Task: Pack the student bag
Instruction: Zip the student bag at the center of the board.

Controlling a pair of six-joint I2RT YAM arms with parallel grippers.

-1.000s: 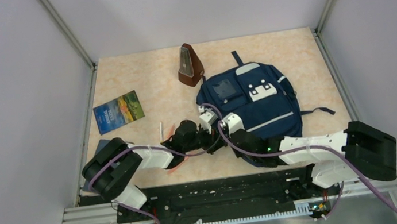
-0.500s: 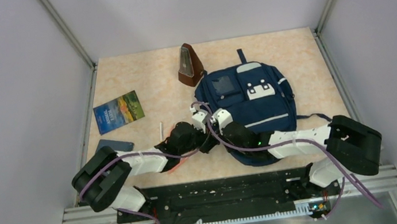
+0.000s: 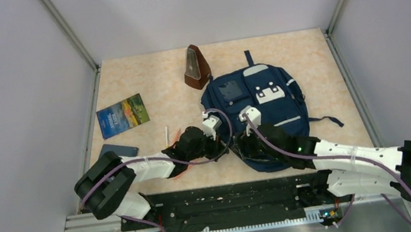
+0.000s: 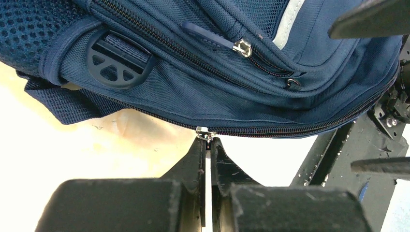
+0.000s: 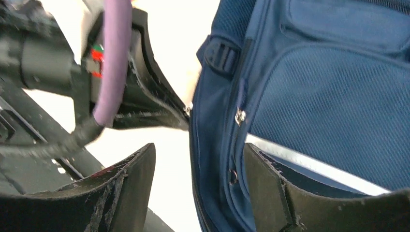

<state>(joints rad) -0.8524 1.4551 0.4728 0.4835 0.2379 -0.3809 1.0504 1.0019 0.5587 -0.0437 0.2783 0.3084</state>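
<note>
Where the beige table (image 3: 144, 76) fills the middle of the top view, the student bag (image 3: 262, 108) lies flat on it, right of centre, with its front patches facing up. The 2 arms reach in from the bottom of the frame and meet at the bag's lower left edge. The right gripper (image 5: 198, 169) is released: its 2 fingers stand wide apart with the bag's side seam between them. The left gripper (image 4: 206, 145) is clenched. A brown metronome (image 3: 195, 67) stands upright just beside the bag's upper left corner. A picture-cover book (image 3: 123, 115) lies at the left of the table, and a dark blue book (image 3: 117, 150) lies below it. A thin white stick (image 3: 166, 135) lies between the books and the bag. The smallest item, a metal zipper pull (image 4: 205, 133) on the bag's long zipper, is pinched between the left gripper's fingertips.
</note>
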